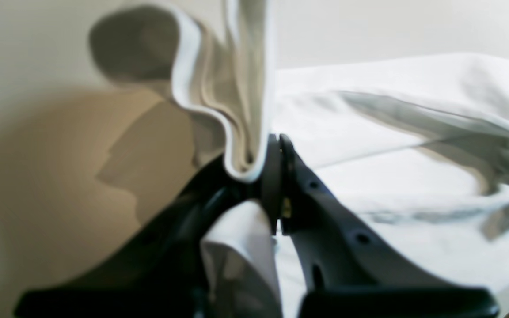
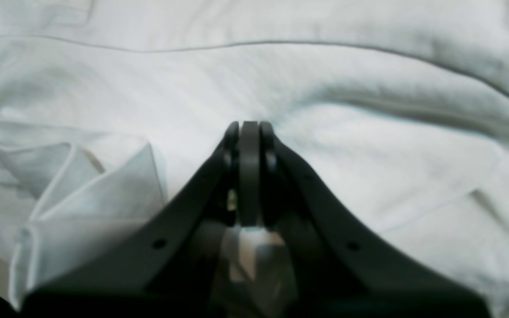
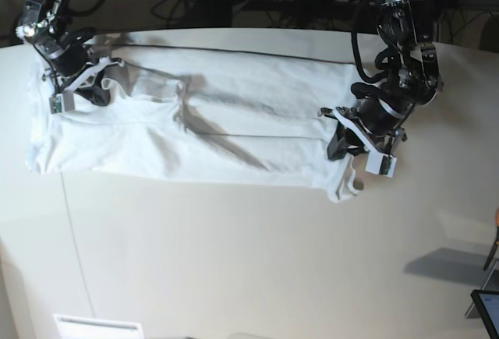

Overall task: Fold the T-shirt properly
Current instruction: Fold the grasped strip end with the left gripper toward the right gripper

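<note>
Here soft wrinkled T-shirt (image 3: 195,128); left gripper (image 1: 259,168) pinching hem; right gripper (image 2: 249,132) closed, pressing fabric.

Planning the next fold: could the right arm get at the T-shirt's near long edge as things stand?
Probably yes: the right gripper is shut at the T-shirt end, and bare table borders that edge, unobstructed. It must open first.

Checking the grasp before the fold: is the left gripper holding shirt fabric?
Yes, the left gripper is clamped on a bunched hem of the T-shirt, which rises from between its fingers.
</note>
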